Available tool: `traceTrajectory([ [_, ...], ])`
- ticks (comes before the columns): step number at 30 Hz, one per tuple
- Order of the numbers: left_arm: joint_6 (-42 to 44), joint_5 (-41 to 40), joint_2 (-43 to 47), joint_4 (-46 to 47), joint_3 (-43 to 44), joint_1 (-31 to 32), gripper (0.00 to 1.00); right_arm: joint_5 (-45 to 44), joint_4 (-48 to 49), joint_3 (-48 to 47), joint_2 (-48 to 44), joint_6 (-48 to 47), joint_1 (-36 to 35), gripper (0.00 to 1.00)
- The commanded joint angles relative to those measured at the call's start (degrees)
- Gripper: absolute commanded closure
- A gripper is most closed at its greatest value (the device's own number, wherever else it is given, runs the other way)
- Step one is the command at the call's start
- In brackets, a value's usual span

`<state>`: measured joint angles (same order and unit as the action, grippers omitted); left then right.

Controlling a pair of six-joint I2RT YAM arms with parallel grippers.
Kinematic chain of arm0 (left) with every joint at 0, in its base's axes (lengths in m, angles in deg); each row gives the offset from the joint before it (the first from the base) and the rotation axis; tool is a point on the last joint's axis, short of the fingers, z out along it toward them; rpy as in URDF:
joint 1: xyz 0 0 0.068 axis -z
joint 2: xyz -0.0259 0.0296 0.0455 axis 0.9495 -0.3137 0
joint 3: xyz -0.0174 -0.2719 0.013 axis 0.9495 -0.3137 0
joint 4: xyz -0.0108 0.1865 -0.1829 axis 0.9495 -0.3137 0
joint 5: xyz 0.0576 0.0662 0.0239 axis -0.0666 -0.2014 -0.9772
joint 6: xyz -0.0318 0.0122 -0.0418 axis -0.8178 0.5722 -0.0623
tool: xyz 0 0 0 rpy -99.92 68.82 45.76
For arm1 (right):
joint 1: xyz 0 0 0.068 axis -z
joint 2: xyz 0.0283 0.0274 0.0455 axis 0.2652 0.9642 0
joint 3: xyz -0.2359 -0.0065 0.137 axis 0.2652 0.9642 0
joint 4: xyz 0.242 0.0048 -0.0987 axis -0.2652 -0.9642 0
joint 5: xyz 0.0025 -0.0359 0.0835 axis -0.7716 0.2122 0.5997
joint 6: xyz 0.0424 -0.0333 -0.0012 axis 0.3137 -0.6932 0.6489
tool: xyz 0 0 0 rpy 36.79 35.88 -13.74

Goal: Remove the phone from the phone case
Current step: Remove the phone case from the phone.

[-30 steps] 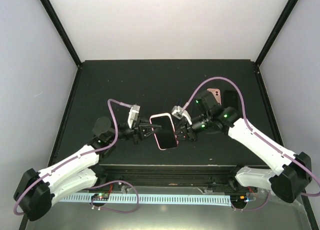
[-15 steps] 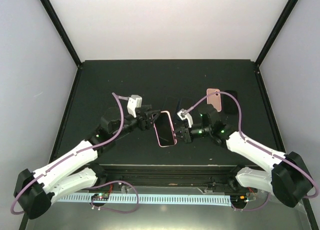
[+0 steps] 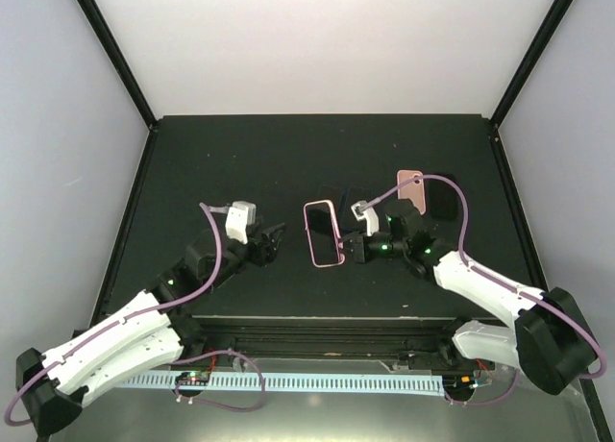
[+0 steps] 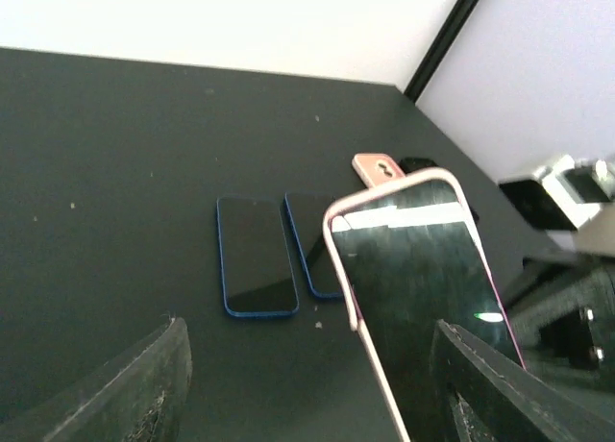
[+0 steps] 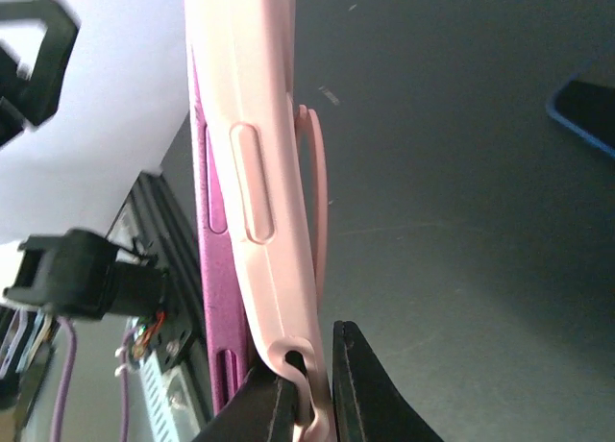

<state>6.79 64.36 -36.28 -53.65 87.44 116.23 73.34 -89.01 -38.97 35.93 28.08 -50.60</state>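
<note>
**Top external view.** The phone case (image 3: 324,233), pink, with the phone (image 3: 321,238) partly out of it, is held up on edge over the black table (image 3: 192,163). Its long axis is laid from the arm bases toward the far wall, slightly slanted, top end farthest. The right gripper (image 3: 346,247) is clamped on the near right edge of the case. The left gripper (image 3: 272,241) is stationed left of the case and apart from it, jaws spread and empty. Two blue phones (image 3: 332,193) are laid flat just beyond the case. A pink handset (image 3: 411,188) is placed farther right of the case. A white back wall (image 3: 317,38) and black corner posts (image 3: 115,53) are recorded behind.

**Left wrist view.** The glossy screen, ringed by the pink rim, is turned toward this camera, top end up and away. The blue phones are seen side by side, left of and behind the case. The fingers (image 4: 159,384) are set wide apart.

**Right wrist view.** The case is presented edge-on, its side-button moulding shown. Its lower end is pinched between the fingers (image 5: 370,394). A corner of one of the blue phones is caught to the upper right of the case.
</note>
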Motion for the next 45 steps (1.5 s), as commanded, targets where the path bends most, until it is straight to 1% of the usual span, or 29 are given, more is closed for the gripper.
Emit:
traceTrajectory([
  [1,-1.3,-6.9,-0.1,-4.9,-0.8,4.4,0.31,-5.3,2.3,-1.4,-0.1,2.8,1.7,0.99],
  [3,-1.1,-9.3,-2.4,-4.7,-0.4,7.7,0.31,-9.7,-0.5,-2.2,-0.2,3.6,2.6,0.99],
  [5,0.5,-11.6,-5.8,-4.1,0.6,12.3,0.31,-11.2,-0.9,-2.2,-0.7,3.4,4.9,0.99],
  [8,2.5,-15.4,-12.0,-4.7,3.8,17.5,0.26,-12.5,-1.4,-1.7,-1.9,3.2,8.7,0.99],
  [11,3.9,-17.5,-18.3,-3.1,6.4,20.5,0.23,-15.1,-2.8,-1.9,-2.9,2.0,10.2,0.99],
  [14,4.9,-15.5,-24.0,1.3,8.5,21.4,0.22,-15.7,-2.5,-1.7,-3.3,2.1,10.4,0.99],
  [18,6.1,-14.4,-31.8,4.4,14.0,22.6,0.24,-16.7,-2.2,-1.7,-2.8,2.5,10.5,0.99],
  [21,7.9,-16.2,-37.0,6.3,17.7,24.3,0.25,-15.7,-2.0,-1.7,-1.8,3.3,10.7,0.99],
  [25,9.4,-18.8,-43.1,4.4,22.7,24.7,0.27,-13.9,-1.7,-1.7,-1.2,3.9,10.9,0.99],
  [28,11.3,-20.1,-45.8,4.2,24.9,24.7,0.27,-13.0,-1.2,-1.5,-2.2,4.0,11.3,0.99],
  [32,14.9,-20.6,-48.0,8.2,24.9,24.6,0.26,-11.4,-0.3,-0.9,-3.7,4.0,13.0,0.99],
  [41,17.3,-24.7,-54.4,6.9,29.9,24.5,0.25,-5.8,0.1,-1.1,-2.5,4.8,15.3,0.99],
  [45,21.6,-26.2,-56.1,10.2,30.0,24.1,0.26,-4.0,0.9,-0.7,-2.9,5.2,15.3,0.99],
])
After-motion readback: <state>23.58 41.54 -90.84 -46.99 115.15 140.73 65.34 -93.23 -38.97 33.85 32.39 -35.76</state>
